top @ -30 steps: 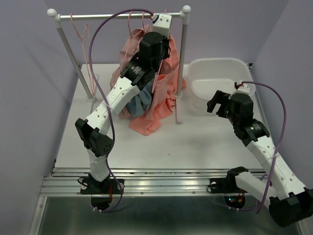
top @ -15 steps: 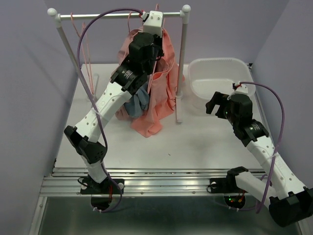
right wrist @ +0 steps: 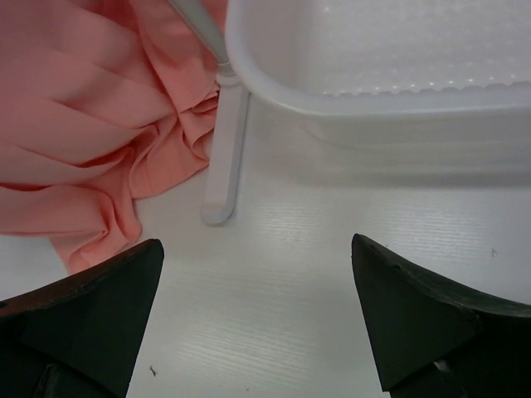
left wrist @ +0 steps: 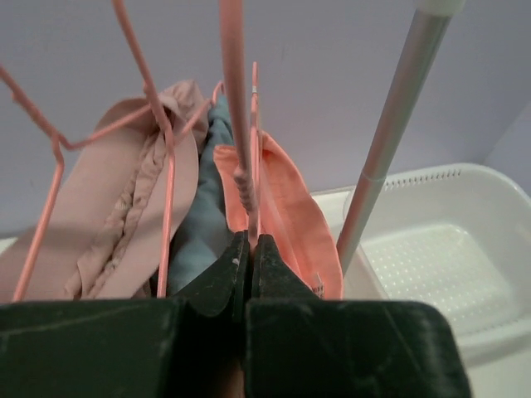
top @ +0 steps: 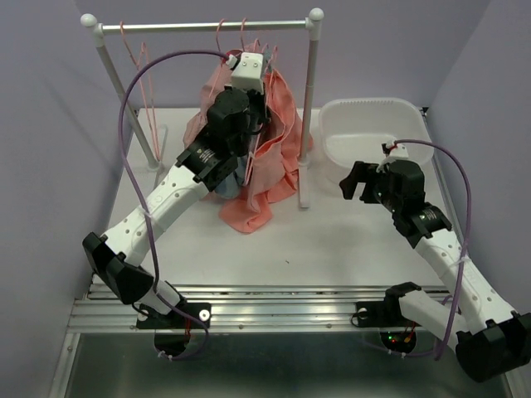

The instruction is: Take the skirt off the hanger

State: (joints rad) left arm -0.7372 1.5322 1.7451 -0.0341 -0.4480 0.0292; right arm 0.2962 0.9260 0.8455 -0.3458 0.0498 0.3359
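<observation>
- Jaws of my left gripper are pinched tight on the pink hanger, steadying it; the coral skirt hangs from it, hem on the table.
- My right gripper hovers wide open, empty, near the hem, ready to pull.

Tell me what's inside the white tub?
Only the white tub's bare dotted floor shows, with no clothes in it. Seen from above, the right gripper covers part of its near edge, so that bit is hidden.
</observation>
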